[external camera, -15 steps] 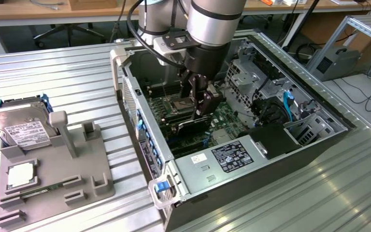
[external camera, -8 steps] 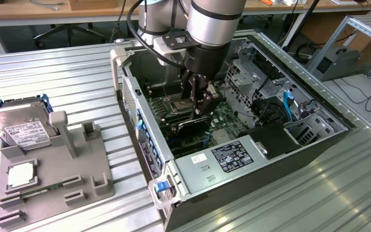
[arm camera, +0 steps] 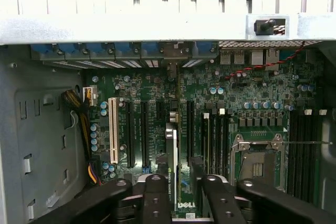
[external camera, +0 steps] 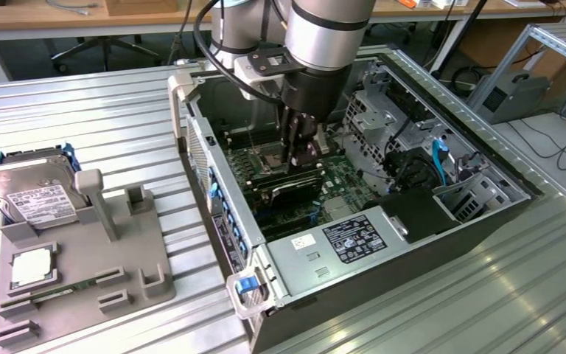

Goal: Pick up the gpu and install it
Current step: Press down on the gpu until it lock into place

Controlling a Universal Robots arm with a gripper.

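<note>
- Standing on edge inside the open computer case (external camera: pixel 480 210), the gpu (external camera: pixel 288 186) sat over the motherboard (arm camera: pixel 247 103), its thin edge running up from between the gripper's fingers (arm camera: pixel 157 198) in the wrist view.
- The gripper (external camera: pixel 303 156) reached down into the case directly over the card, its fingers on either side of the card's edge; whether they were clamping it or had let go could not be told.
- The empty processor socket (arm camera: pixel 257 163) lay just beside the card's slot.
- Well apart, toward the exterior view's left, the hard drive (external camera: pixel 29 193) leaned at the grey holder tray (external camera: pixel 77 284), with a memory stick (external camera: pixel 57 289) lying on it.
</note>
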